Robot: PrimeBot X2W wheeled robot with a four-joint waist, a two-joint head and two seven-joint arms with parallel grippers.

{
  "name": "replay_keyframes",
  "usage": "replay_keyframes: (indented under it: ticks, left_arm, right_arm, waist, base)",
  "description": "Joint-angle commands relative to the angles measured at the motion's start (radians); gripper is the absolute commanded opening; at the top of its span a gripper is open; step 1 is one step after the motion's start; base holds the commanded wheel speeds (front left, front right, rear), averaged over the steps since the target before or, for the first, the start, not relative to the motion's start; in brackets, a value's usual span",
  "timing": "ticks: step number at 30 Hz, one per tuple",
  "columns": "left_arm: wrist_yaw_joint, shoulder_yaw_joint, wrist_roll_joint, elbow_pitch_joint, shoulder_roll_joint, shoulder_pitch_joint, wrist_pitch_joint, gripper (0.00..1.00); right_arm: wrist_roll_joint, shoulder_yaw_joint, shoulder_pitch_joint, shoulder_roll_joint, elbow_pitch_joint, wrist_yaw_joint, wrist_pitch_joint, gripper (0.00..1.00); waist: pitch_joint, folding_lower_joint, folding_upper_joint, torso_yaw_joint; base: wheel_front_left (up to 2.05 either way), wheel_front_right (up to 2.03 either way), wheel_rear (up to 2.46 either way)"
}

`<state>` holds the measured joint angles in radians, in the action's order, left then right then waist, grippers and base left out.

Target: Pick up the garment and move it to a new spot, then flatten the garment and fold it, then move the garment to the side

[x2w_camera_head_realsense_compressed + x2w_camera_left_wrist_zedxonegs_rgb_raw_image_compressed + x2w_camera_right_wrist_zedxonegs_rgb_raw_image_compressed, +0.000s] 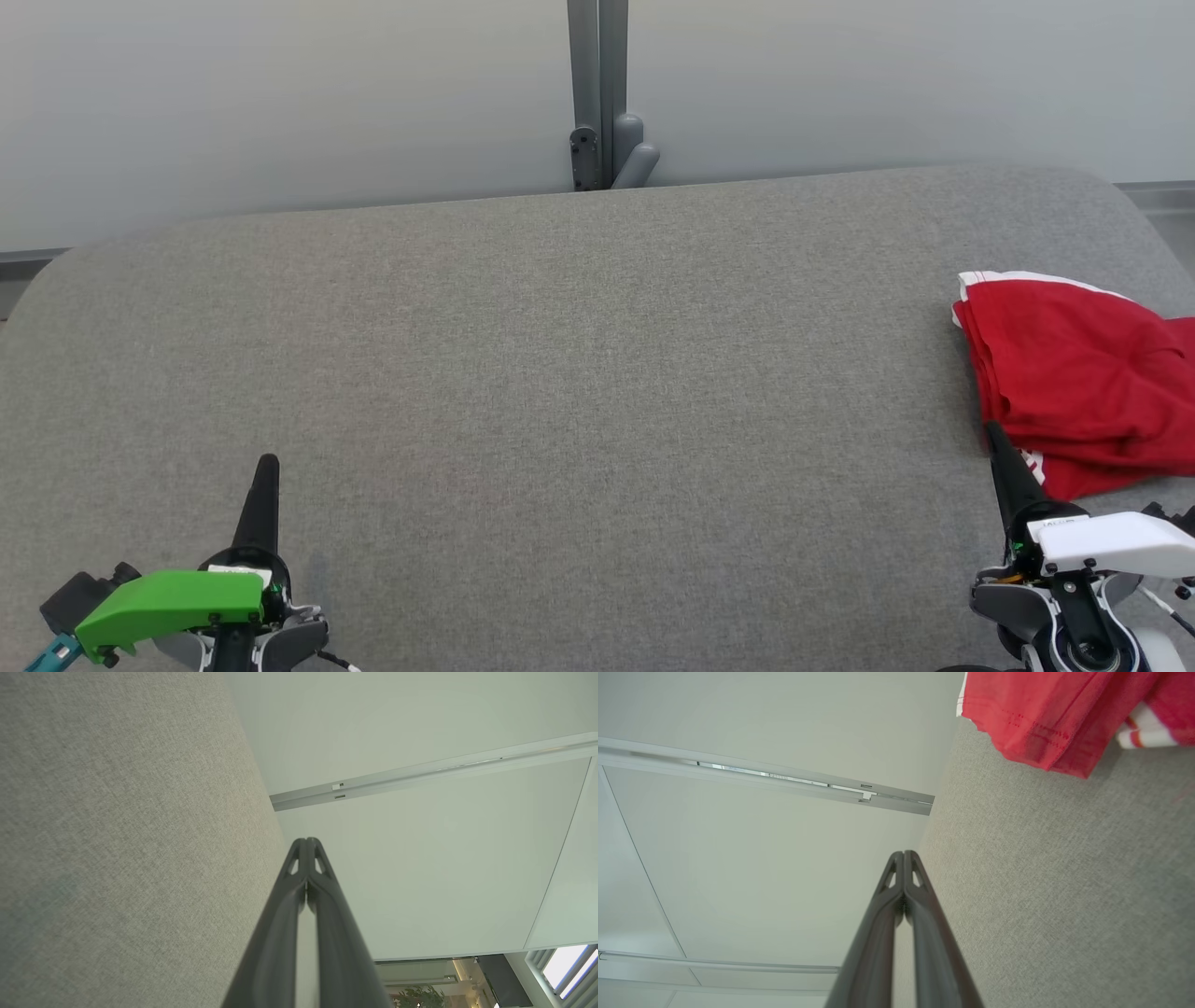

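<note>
Head view: garment (1074,373) cut off at 3 o'clock by the frame edge; right wrist view: cropped at 1 o'clock. Tip of right gripper (992,434) hides some cloth at the garment's 7 o'clock; white marking (1033,462) beside it unreadable.

No legible text, number, brand or sign in any view.
Garment (1083,373), far right: small white marking on near edge, just beside right gripper (992,431); too small to read.
White cover (1120,543), near right, behind right gripper: faint grey marking at its left end; illegible.
</note>
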<state>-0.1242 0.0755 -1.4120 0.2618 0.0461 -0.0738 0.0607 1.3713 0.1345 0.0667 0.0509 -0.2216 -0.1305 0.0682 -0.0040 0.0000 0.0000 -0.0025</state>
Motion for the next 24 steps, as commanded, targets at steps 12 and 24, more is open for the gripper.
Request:
replay_keyframes:
  ticks: [12,24]
  left_arm:
    - [-0.007,0.015,-0.104,-0.006,0.007,-0.037,0.026,0.00]
    - [-0.009,0.023,-0.188,-0.006,0.007,-0.053,0.047,0.00]
  right_arm:
    - [0.124,-0.002,0.026,0.001,-0.008,0.000,0.029,0.00]
    - [0.221,-0.004,0.038,0.000,-0.016,0.000,0.049,0.00]
  waist:
    - [0.003,0.0000,0.0000,0.001]
    - [0.006,0.0000,0.0000,0.002]
  base:
    - [0.00,0.00,0.00]
    - [0.00,0.00,0.00]
